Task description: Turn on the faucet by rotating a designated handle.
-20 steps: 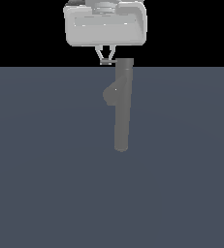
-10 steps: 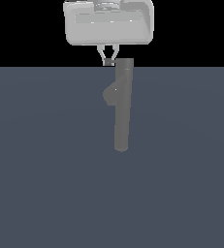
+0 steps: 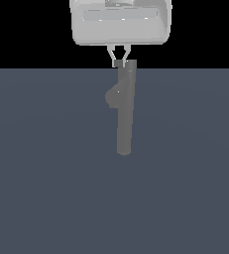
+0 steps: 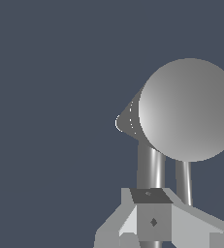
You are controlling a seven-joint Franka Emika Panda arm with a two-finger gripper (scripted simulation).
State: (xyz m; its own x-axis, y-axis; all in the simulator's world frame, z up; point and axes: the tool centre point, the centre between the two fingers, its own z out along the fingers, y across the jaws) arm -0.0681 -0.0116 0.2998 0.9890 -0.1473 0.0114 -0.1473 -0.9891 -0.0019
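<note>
While the pale gripper point(image 3: 119, 61) hangs over the faucet point(image 3: 124, 111), its two fingers converge to nearly touching tips just beside the column's cap. Whether they pinch anything cannot be told. From the wrist, the fingers run as slim rods beneath the cap.

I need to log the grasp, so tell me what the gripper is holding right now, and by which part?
It cannot be told. The gripper sits at the top end of the faucet, fingertips close together, but whether they clamp anything is unclear.
</note>
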